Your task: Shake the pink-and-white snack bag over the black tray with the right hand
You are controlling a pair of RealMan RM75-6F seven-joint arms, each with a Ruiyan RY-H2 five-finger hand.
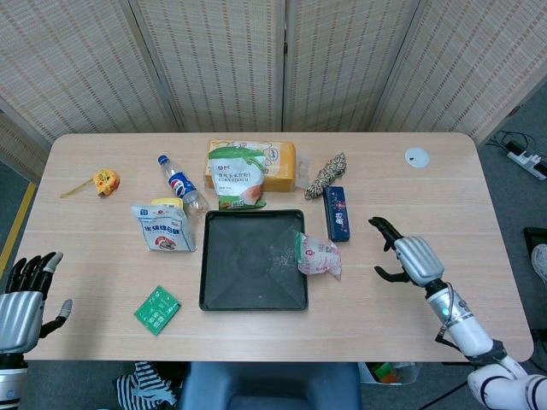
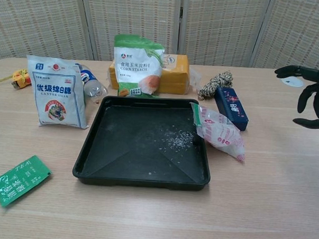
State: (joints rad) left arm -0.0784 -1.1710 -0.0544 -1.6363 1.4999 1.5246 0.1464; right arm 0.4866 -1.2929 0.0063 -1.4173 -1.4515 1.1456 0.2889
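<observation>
The pink-and-white snack bag (image 1: 318, 255) (image 2: 219, 131) lies across the right rim of the black tray (image 1: 224, 286) (image 2: 99, 164), its green-edged top leaning over the tray. A scatter of pale crumbs (image 2: 177, 139) sits on the tray floor. My right hand (image 1: 408, 257) (image 2: 311, 96) is well to the right of the bag, apart from it, fingers spread and holding nothing. My left hand (image 1: 24, 295) hangs open at the table's near-left edge, shown only in the head view.
Behind the tray stand a corn starch bag (image 1: 237, 175) and an orange box (image 1: 283, 164). A rope bundle (image 1: 326, 175) and a dark blue box (image 1: 337, 213) lie right of them. A white sugar bag (image 1: 161, 226), bottle (image 1: 181, 184), tape measure (image 1: 105, 181) and green packet (image 1: 157, 309) are on the left.
</observation>
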